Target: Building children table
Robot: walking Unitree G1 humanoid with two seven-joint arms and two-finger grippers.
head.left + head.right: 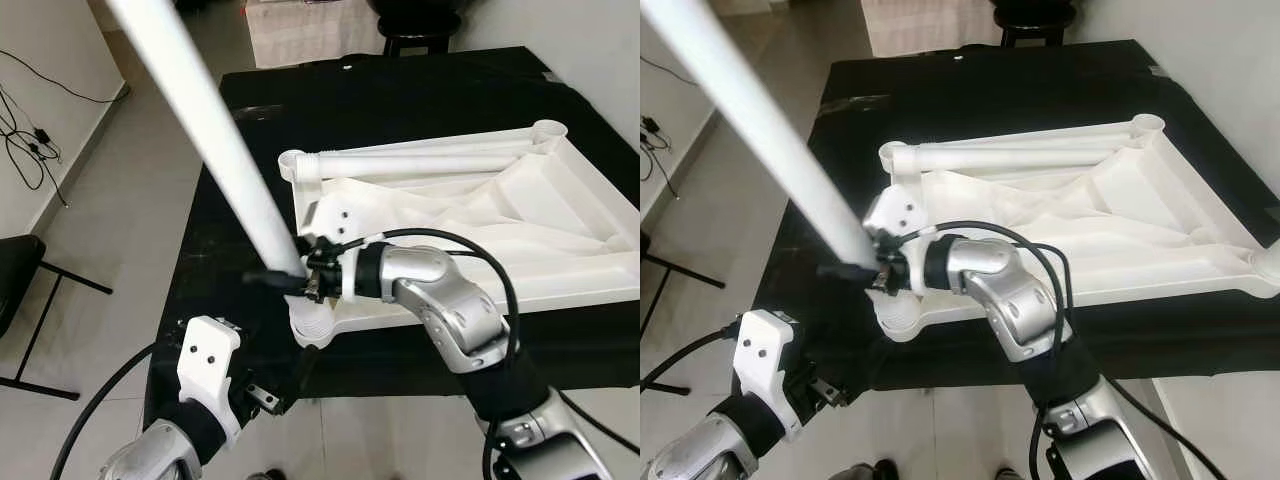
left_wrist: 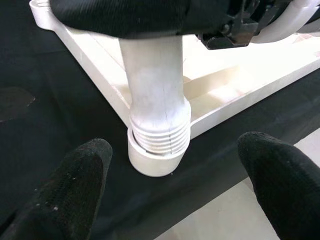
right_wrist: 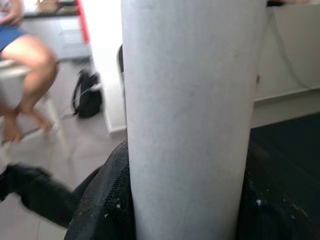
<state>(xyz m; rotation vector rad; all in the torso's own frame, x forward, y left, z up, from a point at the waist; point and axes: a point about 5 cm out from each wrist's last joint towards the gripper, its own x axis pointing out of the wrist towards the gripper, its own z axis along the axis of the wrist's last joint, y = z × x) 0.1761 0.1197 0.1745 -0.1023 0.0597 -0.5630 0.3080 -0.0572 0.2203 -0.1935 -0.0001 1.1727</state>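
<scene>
White plastic makes up the leg (image 1: 215,130), a long tube standing tilted with its threaded lower end set into the corner socket (image 2: 152,160) of the tabletop (image 1: 520,230); several threads are exposed above the socket rim. The tabletop lies upside down on a table (image 1: 400,90) draped in black cloth, with the socket at its near left corner, about 7 o'clock from the tabletop's middle. A second leg (image 1: 420,160) lies flat inside the tabletop along its far edge, at 12 o'clock. The right gripper (image 1: 290,278) reaches in from 3 o'clock and has its jaws clamped on the standing leg just above the socket; in the right wrist view the tube sits between the black fingers (image 3: 105,205). The left gripper (image 2: 175,185) hovers near the socket at 6 o'clock, above the table edge, with its jaws spread wide and touching nothing. Pale tiled floor (image 1: 120,240) surrounds the table, with a black chair (image 1: 20,270) at 9 o'clock. A seated person's legs (image 3: 30,75) appear in the right wrist view.
</scene>
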